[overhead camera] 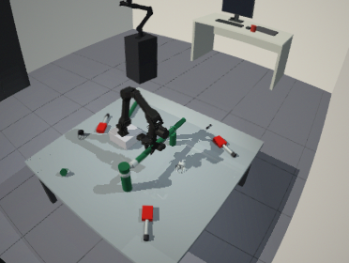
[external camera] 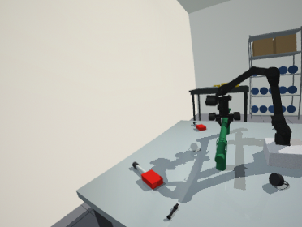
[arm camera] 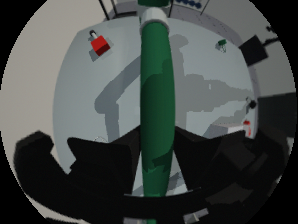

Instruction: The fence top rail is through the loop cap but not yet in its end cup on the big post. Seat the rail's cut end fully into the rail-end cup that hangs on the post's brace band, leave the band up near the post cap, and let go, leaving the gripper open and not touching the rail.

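The green top rail [overhead camera: 178, 124] [external camera: 223, 135] [arm camera: 157, 90] slopes over the table, passing over the short post [overhead camera: 173, 138]. Its far end meets the pale rail-end cup [overhead camera: 133, 163] [arm camera: 154, 17] beside the big post [overhead camera: 126, 182]. I cannot tell how deep the end sits in the cup. The pale brace band [overhead camera: 125, 174] is high on the big post, just under its green cap [overhead camera: 124, 166]. My gripper [overhead camera: 151, 144] [external camera: 224, 117] [arm camera: 155, 127] is shut on the rail, about midway along it. The loop cap is too small to make out clearly.
Red-headed tools lie at the table's front [overhead camera: 147, 213], right [overhead camera: 220, 141] [external camera: 152, 179] and left back [overhead camera: 101, 127]. A pale block [overhead camera: 123, 137] [external camera: 284, 156] is under the arm's base. A small green part [overhead camera: 64, 172] and a black part [overhead camera: 81, 132] [external camera: 276, 179] lie at the left.
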Controlling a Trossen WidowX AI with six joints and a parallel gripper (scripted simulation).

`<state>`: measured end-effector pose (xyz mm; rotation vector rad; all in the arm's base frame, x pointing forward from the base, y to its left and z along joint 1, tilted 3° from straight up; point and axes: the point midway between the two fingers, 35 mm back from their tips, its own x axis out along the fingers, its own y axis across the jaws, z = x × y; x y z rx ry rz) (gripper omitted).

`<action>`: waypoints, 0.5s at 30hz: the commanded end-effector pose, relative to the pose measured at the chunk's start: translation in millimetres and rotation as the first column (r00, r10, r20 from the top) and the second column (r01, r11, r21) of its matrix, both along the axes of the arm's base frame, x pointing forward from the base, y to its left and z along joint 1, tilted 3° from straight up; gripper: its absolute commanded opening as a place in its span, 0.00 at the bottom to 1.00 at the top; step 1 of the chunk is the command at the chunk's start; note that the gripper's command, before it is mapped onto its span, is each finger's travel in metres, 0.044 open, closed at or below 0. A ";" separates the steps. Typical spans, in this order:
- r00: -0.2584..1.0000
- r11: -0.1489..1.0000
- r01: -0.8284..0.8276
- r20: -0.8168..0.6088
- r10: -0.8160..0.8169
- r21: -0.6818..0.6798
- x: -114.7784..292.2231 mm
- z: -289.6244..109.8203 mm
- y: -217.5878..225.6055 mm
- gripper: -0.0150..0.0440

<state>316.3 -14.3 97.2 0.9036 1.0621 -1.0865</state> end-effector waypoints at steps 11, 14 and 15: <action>1.000 1.000 0.000 0.000 0.000 0.000 0.2 0.1 -1.1 0.25; 1.000 1.000 0.000 0.000 0.000 0.000 0.6 0.1 -2.4 0.25; 1.000 1.000 0.000 0.000 0.000 0.000 0.7 0.1 -2.8 0.25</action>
